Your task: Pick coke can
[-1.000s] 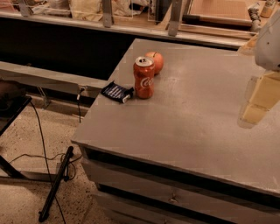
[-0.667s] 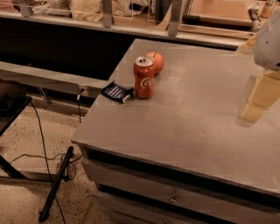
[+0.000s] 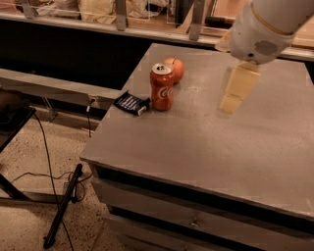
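Observation:
The coke can (image 3: 162, 87), red with white script and a silver top, stands upright near the left edge of the grey table (image 3: 206, 147). My gripper (image 3: 229, 104) hangs from the white arm (image 3: 262, 27) over the table's middle. It is to the right of the can, about a can's height away, and touches nothing. It holds nothing that I can see.
A round orange-red fruit (image 3: 175, 68) sits just behind the can. A flat dark blue packet (image 3: 131, 103) lies at the table's left edge, left of the can. A shelf rail with bags (image 3: 117, 14) runs behind the table. Cables and a black stand (image 3: 61, 206) lie on the floor at the left.
My arm and gripper have moved left across the table toward the can. The can, fruit and packet have not moved.

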### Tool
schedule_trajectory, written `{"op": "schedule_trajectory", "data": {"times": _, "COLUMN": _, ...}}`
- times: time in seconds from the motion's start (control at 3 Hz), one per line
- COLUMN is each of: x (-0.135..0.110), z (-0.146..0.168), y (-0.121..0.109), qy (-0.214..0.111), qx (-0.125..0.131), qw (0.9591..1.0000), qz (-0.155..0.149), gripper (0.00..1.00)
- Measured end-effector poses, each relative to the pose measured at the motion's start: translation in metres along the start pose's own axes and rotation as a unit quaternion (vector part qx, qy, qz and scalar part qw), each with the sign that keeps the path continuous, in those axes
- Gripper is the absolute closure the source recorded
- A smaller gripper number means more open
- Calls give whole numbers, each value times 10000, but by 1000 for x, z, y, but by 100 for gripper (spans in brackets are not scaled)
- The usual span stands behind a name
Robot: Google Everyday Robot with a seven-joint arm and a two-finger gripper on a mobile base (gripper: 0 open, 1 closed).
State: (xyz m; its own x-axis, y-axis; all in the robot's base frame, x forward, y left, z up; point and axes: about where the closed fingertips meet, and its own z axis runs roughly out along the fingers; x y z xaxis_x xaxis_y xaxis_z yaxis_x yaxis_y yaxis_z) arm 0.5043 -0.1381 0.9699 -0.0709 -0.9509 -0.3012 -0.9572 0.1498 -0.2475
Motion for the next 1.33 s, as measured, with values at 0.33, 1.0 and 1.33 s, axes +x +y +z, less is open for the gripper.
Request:
{"op": "schedule_trajectory", "data": {"times": 0.33, "x": -47, "z": 23, "y": -21, "qy": -274, "qx": -91, "qw": 9993, "qz": -244, "gripper": 0}}
{"op": "schedule_trajectory", "data": {"times": 1.0, "x": -98, "z": 34, "y": -31, "qy": -543, "qx": -374, "qw": 9973, "qz": -332, "gripper": 0}}
{"op": "schedule_trajectory", "data": {"times": 1.33, "x": -103, "z": 40, "y": -28, "qy": -435, "qx": -503, "qw": 9971, "qz": -365, "gripper": 0}}
